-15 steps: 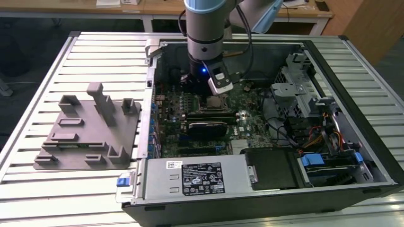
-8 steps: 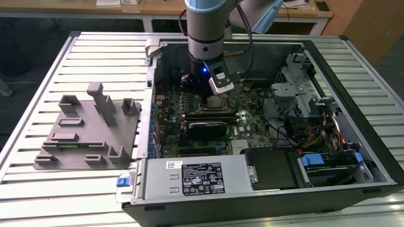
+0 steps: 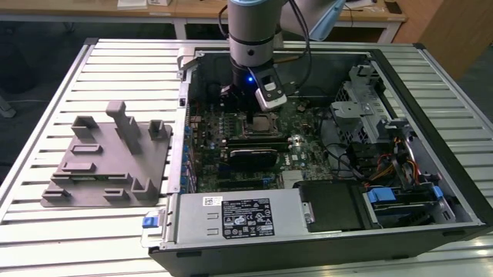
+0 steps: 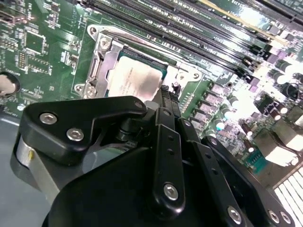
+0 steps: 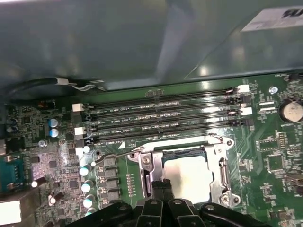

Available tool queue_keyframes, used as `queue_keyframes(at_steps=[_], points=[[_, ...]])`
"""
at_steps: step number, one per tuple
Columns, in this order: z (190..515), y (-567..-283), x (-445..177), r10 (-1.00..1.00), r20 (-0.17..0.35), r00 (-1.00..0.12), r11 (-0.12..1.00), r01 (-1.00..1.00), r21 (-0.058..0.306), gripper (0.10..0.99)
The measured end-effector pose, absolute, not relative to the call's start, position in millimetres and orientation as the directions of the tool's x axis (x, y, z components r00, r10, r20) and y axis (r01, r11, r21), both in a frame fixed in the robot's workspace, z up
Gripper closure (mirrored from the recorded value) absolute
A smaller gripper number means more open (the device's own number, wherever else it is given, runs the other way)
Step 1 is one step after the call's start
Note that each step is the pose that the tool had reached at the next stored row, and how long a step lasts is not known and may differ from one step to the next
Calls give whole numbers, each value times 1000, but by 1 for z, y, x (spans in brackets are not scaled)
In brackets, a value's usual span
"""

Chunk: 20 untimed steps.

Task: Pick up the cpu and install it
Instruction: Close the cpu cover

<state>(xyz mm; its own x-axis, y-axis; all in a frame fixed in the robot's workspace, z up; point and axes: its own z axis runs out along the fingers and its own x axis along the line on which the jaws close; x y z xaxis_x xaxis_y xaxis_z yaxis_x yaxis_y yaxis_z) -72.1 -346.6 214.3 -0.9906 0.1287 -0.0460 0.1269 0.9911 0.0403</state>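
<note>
Inside the open black tower computer case, which lies on its side on a slatted pale metal table, the arm's black linkage gripper hangs low over the green motherboard. In both wrist views its two slim black fingertips are drawn together with barely a gap, and nothing sits between them. They hover just beside one edge of the cpu, close above the board; whether they touch anything cannot be told.

The cpu, a small flat square chip with a pale silver metal top, lies level in the motherboard's socket, framed on its sides by a bright steel bracket with screw heads at the corners. Beyond the socket runs a row of long black memory slots. Small round silver-topped capacitors stand near one side of the bracket.

On the exterior view's left, right beside the case, a grey plastic tray with upright posts rests on the table. A silver box-shaped power supply with a black label fills the case's near edge in that view.
</note>
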Motion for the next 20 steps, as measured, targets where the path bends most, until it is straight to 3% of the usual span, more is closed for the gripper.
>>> queue_keyframes(at_steps=[20], points=[[221,-347,-46,129,-46,-991,991,127,40,980]])
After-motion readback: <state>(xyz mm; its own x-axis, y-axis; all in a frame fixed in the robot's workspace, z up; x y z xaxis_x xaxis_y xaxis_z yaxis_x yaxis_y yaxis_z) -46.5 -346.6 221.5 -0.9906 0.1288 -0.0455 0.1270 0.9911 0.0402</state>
